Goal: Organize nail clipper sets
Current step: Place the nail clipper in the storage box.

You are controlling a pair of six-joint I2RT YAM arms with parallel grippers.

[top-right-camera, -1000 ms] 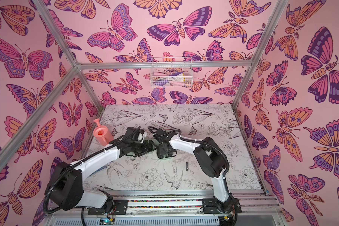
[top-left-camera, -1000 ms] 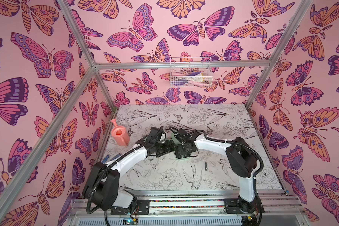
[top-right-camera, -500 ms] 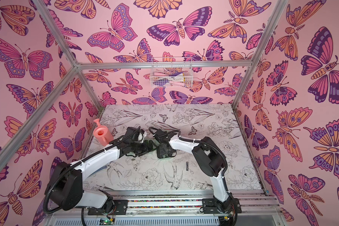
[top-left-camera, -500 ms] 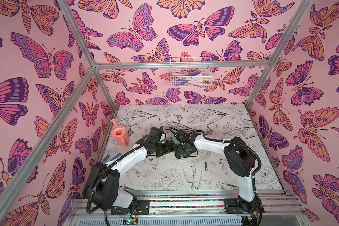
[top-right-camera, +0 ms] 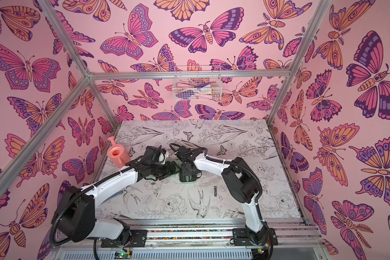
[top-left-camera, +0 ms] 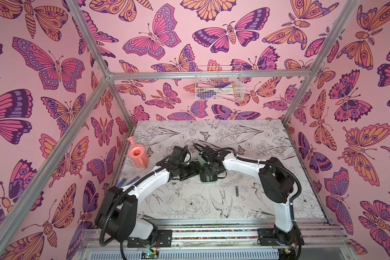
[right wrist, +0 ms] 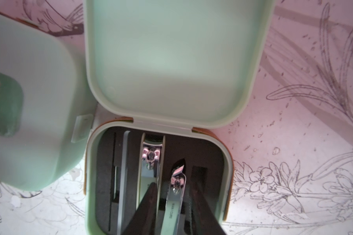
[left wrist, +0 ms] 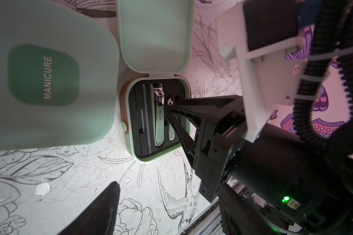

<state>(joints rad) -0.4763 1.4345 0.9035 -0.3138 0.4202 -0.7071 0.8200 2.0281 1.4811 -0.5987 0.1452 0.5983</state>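
Note:
One mint-green nail clipper case (right wrist: 91,183) lies open mid-table, its lid (right wrist: 171,61) standing up; it also shows in both top views (top-left-camera: 208,179) (top-right-camera: 188,177). Its black insert holds a grey file (right wrist: 123,173), a large clipper (right wrist: 151,156) and a small clipper (right wrist: 175,193). My right gripper (right wrist: 173,187) reaches into the case, open, one finger on each side of the small clipper with a gap. A closed case (left wrist: 49,71) marked MANICURE sits right beside the open one. My left gripper (top-left-camera: 197,167) hovers next to them, open, with only table between its fingers (left wrist: 102,207). A slim grey tool (top-left-camera: 236,191) lies loose.
A pink watering can (top-left-camera: 138,155) stands at the table's left edge. A white wire basket (top-left-camera: 218,89) with items hangs on the back wall. Both arms meet mid-table, close together. Butterfly-patterned walls close in the left, back and right sides.
The right gripper's jaws have parted around the small clipper, which now rests in its slot. Both arms have stayed almost where they were.

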